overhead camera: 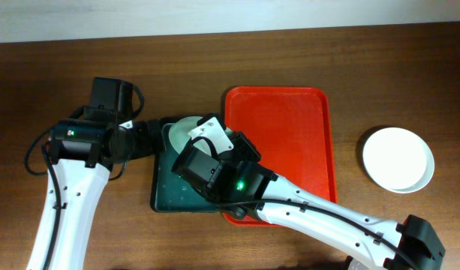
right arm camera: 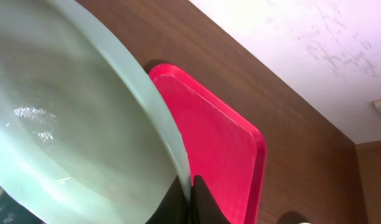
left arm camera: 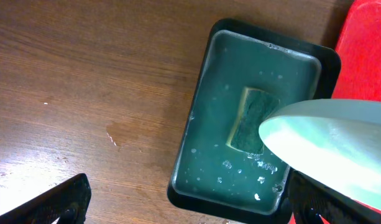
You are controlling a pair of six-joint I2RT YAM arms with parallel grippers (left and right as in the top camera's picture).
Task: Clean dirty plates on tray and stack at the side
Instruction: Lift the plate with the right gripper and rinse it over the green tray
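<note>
My right gripper (right arm camera: 191, 194) is shut on the rim of the mint green plate (right arm camera: 66, 124) and holds it tilted over the dark green tray. The plate also shows in the overhead view (overhead camera: 183, 130) and in the left wrist view (left arm camera: 339, 146). The red tray (overhead camera: 278, 135) lies just to the right with no plates on it. A white plate (overhead camera: 398, 159) sits on the table at the far right. The pale blue plate is out of view. My left gripper (left arm camera: 187, 208) is open wide and empty above the green tray's left edge.
The dark green tray (left arm camera: 202, 112) holds soapy water and a green sponge (left arm camera: 251, 119). In the overhead view it (overhead camera: 163, 191) lies against the red tray's left side, partly under my right arm. Bare wooden table lies to its left.
</note>
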